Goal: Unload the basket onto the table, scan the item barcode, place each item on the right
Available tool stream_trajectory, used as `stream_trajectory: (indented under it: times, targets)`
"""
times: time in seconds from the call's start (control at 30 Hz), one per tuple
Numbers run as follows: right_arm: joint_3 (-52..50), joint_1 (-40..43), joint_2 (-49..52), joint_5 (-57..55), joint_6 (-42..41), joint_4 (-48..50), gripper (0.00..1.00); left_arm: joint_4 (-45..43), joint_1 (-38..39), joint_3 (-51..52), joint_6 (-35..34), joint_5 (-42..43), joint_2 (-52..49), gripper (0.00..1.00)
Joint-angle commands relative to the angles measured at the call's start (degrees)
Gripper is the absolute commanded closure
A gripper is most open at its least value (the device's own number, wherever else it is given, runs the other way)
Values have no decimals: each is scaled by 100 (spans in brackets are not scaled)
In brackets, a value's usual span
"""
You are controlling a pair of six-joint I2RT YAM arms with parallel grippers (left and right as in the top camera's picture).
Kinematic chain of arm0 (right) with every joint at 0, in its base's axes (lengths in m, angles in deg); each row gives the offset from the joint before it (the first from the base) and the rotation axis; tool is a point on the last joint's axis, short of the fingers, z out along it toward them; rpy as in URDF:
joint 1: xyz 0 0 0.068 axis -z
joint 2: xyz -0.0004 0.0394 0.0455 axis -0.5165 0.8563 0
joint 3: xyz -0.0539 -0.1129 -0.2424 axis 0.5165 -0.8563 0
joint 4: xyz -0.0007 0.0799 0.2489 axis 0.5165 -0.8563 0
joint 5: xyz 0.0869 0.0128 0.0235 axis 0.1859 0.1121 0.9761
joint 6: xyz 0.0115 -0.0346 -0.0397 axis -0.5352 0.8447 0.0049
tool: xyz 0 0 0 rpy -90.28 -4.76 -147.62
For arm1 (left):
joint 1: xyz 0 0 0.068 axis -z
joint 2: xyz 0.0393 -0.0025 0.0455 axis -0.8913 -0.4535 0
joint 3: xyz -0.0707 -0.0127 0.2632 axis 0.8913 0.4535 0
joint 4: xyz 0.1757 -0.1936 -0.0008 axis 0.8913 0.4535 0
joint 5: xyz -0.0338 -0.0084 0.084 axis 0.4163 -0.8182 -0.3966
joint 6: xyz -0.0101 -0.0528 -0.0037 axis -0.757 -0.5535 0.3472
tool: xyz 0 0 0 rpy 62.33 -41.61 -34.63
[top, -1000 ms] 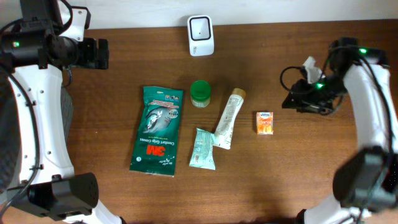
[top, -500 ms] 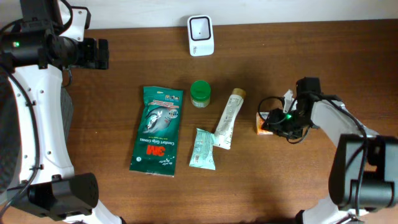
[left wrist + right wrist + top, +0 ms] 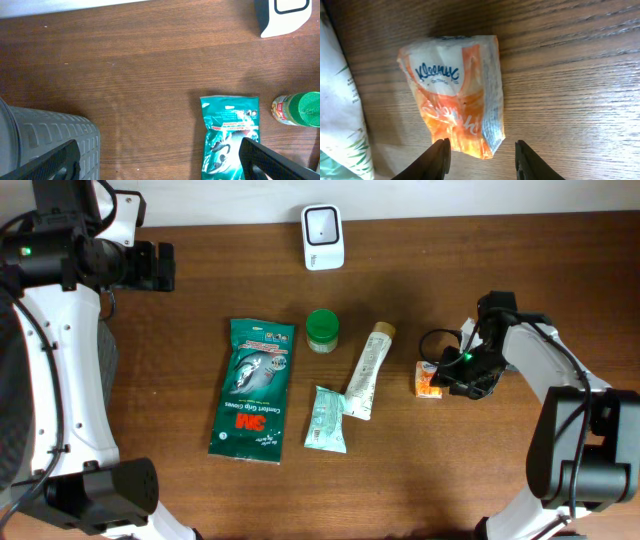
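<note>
Wooden table [image 3: 450, 470]: Kleenex pack's [image 3: 455, 95] long axis runs toward right end effector [image 3: 481, 150].

Nearest right pincer [image 3: 441, 377], toward left arm's side: white tube [image 3: 368, 370], lying slanted on wooden table [image 3: 500, 470]. Farther off same way: teal wipes sachet [image 3: 326, 420], touching tube's lower end. Beyond tube's cap end: green-lidded jar [image 3: 322, 329]. Well apart from that pincer: green 3M pack [image 3: 253, 388]. Close beside left pincer [image 3: 160, 160]: grey ribbed basket [image 3: 45, 142].
</note>
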Motion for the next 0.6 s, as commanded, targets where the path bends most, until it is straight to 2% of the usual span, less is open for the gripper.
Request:
stream_trajectory:
  times: [0.0,0.1,0.17,0.23,0.3,0.37,0.47,0.57]
  targets:
    - [-407,-15,44,-125,-13,479,63,-7,-42,-20,94,61,35,1]
    - [-758,-20,44,-90,-118,901,71,-7,-42,-20,94,61,35,1]
    - [-791,-20,42,-72,-162,898,93,-7,-42,-20,94,61,35,1]
    - [-678,-13,15,372,-125,785,96,-7,-42,-20,94,61,35,1]
    - [87,-9,-271,1060,625,-120,96,-7,-42,-20,94,61,35,1]
    - [887,-9,-717,3200,1742,-782,96,-7,-42,-20,94,61,35,1]
    - [1338,-9,-839,5056,2756,-1370,96,-7,-42,-20,94,61,35,1]
    - [1349,-9,-839,6647,3067,-1488,96,-7,-42,-20,94,61,35,1]
